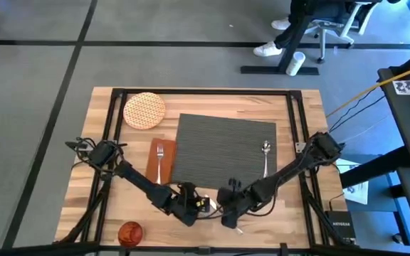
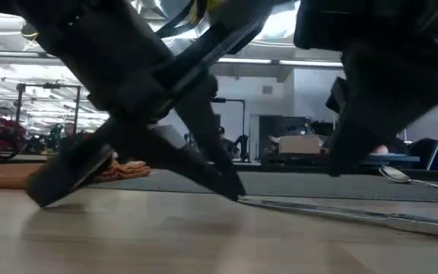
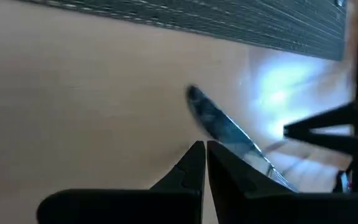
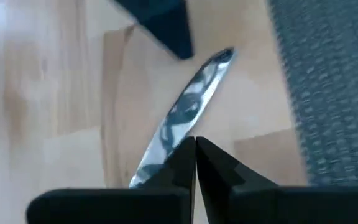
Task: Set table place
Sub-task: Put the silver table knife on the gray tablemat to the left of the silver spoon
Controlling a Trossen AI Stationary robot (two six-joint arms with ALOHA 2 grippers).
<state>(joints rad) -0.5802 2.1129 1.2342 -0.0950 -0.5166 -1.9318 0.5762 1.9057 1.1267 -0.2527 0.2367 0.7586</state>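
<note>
The knife [image 4: 188,106] lies flat on the bare table [image 1: 276,213] near its front edge, between my two grippers. My left gripper [image 3: 205,148] is shut, its tips down beside the blade [image 3: 219,124]. My right gripper [image 4: 195,144] is shut over the knife's middle. The dark ribbed placemat [image 1: 226,149] lies in the centre with the spoon [image 1: 265,156] on its right part. The fork [image 1: 160,158] lies on the brown napkin [image 1: 161,171], left of the mat. The plate [image 1: 144,110] sits at the far left and the orange cup [image 1: 130,232] at the near left. My left gripper comes down slanting from the table's left, and its shut fingertips [image 2: 236,195] meet the table right at the knife's blade end [image 2: 253,201]. The knife lies flat on the wood. My right gripper stands with its shut fingers [image 4: 182,155] in front of the blade's middle; whether they touch it I cannot tell.
Black rails [image 1: 109,142] run along the table's edges. Bare wood lies in front of the placemat and right of it. Beyond the far edge a person's legs and an office chair [image 1: 326,28] show on the floor.
</note>
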